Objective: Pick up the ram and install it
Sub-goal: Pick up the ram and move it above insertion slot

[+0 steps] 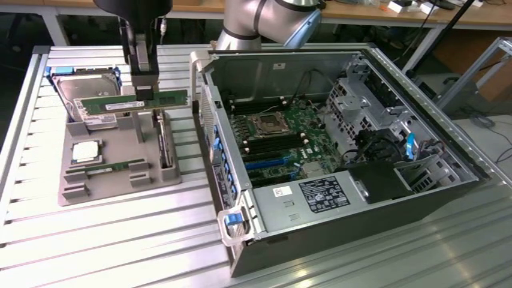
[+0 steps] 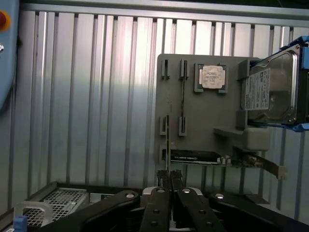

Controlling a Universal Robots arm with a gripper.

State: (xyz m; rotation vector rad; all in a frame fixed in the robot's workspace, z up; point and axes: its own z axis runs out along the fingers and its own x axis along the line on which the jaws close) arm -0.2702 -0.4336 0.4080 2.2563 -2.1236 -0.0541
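Green ram [image 1: 104, 105] in grip of hand [image 1: 144, 96]

Slatted aluminium table [image 1: 96, 240] [image 2: 96, 96] carries everything. Grey holder [image 1: 120, 141] [image 2: 207, 116] lies flat on it. Silver processor chip [image 1: 86, 151] [image 2: 212, 76] sits in a square pocket of the holder. Hard drive [image 1: 88, 90] [image 2: 270, 92], blue-edged with a white label, is propped at a tilt on the holder's far end. Open computer case [image 1: 272, 69] lies just beside the holder, on the exterior view's right, with its green motherboard [image 1: 280, 144] exposed.
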